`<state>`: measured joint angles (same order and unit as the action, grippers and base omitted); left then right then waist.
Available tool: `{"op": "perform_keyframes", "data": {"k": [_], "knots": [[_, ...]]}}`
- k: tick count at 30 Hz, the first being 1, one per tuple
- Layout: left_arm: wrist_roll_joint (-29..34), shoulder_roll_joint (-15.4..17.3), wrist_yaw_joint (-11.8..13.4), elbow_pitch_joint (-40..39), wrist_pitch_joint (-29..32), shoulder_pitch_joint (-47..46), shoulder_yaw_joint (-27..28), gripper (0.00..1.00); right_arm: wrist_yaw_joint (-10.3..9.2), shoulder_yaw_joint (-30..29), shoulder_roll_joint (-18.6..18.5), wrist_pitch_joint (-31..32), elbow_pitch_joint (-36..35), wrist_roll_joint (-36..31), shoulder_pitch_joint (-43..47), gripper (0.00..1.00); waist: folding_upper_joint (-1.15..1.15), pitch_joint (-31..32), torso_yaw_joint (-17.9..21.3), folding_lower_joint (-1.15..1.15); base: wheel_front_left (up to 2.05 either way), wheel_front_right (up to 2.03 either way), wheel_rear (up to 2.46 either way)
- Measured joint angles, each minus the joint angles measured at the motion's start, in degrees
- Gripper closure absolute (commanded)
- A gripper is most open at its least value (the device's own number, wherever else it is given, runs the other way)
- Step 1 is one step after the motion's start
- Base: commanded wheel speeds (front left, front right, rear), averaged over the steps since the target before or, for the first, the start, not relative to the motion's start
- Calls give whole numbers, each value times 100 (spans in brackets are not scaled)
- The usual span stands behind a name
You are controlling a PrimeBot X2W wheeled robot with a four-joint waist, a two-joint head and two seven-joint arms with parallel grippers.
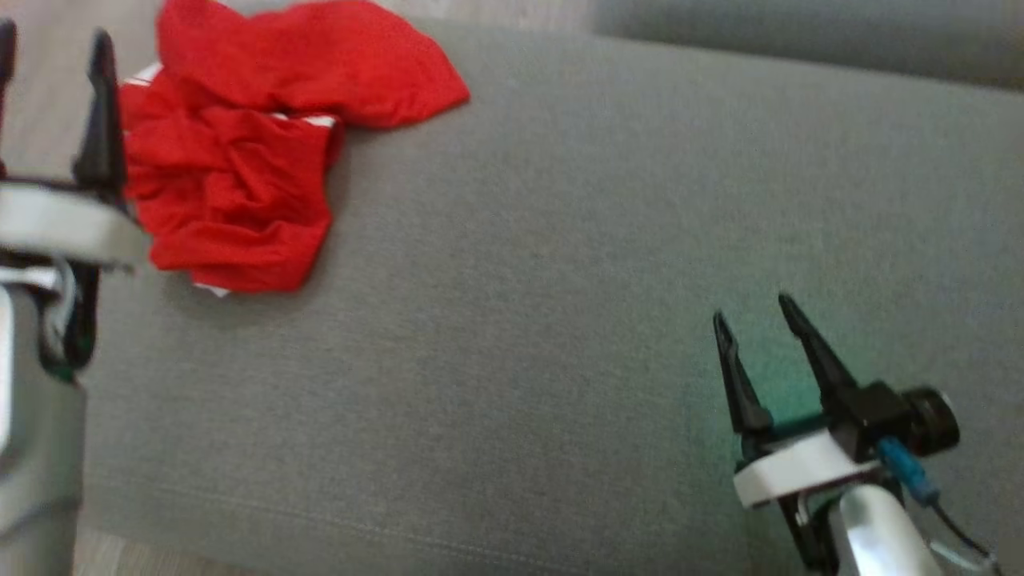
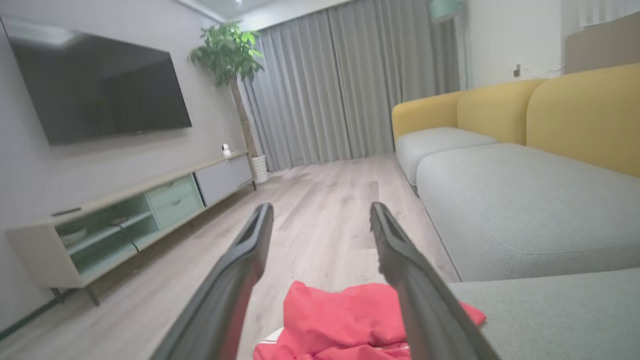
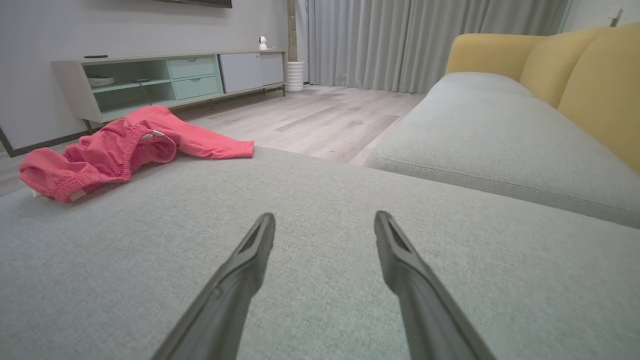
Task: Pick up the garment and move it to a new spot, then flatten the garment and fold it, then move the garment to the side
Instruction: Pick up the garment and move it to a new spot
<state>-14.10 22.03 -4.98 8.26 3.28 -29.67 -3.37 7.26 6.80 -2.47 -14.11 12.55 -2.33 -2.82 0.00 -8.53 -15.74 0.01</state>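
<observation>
Findings at this moment.

**Garment:** The red garment (image 1: 240, 160) lies crumpled in a heap on the grey sofa seat (image 1: 560, 280), at the upper left of the head view. It sits close to the seat edge that borders the wooden floor (image 2: 325, 200). Slivers of white trim show among the folds. It is not flattened and not folded. One lobe stretches away towards the middle of the seat, and the rest is bunched.

**Left hand:** The left hand (image 1: 53, 34) stands at the left edge of the head view, just beside the garment. Its fingers are spread apart and released, with nothing between them. In its wrist view the red cloth shows low down beneath the two fingers. Whether a finger touches the cloth cannot be told.

**Right hand:** The right hand (image 1: 751, 307) is at the lower right of the head view, over bare grey fabric and well apart from the garment. Its fingers are also spread and released, grasping nothing.

**Surroundings:** Yellow backrests (image 2: 575, 115) rise behind further grey cushions. Across the floor stand a low cabinet (image 2: 125, 215), a dark screen (image 2: 100, 85) on the wall, a potted plant (image 2: 227, 50) and grey curtains (image 2: 350, 85).
</observation>
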Motion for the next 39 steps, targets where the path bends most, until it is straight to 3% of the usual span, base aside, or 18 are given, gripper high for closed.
{"op": "perform_keyframes", "data": {"k": [10, 18, 22, 24, 25, 26, 27, 28, 30, 31, 39], "knots": [[-526, -240, -166, 2223, 783, -1183, -390, 0, 0, -140, -15, 112, -293, -349, -510, 0, 0, -1051, 446, 0, 0, 0, 0], [-650, -290, -218, 3316, 934, -1727, -753, 0, 0, -197, -19, 204, -483, -486, -629, 0, 0, -1681, 737, 0, 0, 0, 0], [-601, -252, -124, 3885, 933, -1848, -751, 0, 0, -197, -20, 210, -541, -489, -669, 0, 0, -1927, 839, 0, 0, 0, 0], [-948, -336, -82, 4070, 824, -1864, -448, 0, 0, -194, -20, 210, -559, -489, -744, 0, 0, -2012, 881, -1, 0, 0, 0], [-971, -344, -82, 4119, 786, -1889, -460, 17, 0, -199, -21, 210, -572, -489, -765, 0, 0, -2043, 897, -1, 0, 0, 0], [-882, -334, -83, 4139, 767, -1929, -538, 45, 0, -199, -21, 209, -571, -489, -776, 0, 0, -2057, 905, 0, 0, 0, 0], [-808, -334, -83, 4152, 762, -1980, -589, 58, 0, -201, -21, 207, -569, -489, -777, 0, 0, -2056, 903, -1, 0, 0, 0], [-811, -348, -85, 4183, 714, -2033, -586, 64, 0, -208, -21, 203, -565, -488, -777, 0, 0, -2043, 896, -1, 0, 0, 0], [-881, -355, -91, 4263, 641, -2097, -578, 96, 0, -247, -21, 201, -553, -488, -777, 0, 0, -2003, 882, -1, 0, 0, 0], [-876, -344, -93, 4292, 621, -2100, -589, 100, 0, -271, -21, 201, -537, -488, -778, 0, 0, -1979, 872, -1, 0, 0, 0], [-859, -259, -159, 4358, 336, -2144, -678, 100, 0, -286, -22, 151, -377, -413, -777, 0, 0, -1702, 791, -2, 0, 0, 0]]}}
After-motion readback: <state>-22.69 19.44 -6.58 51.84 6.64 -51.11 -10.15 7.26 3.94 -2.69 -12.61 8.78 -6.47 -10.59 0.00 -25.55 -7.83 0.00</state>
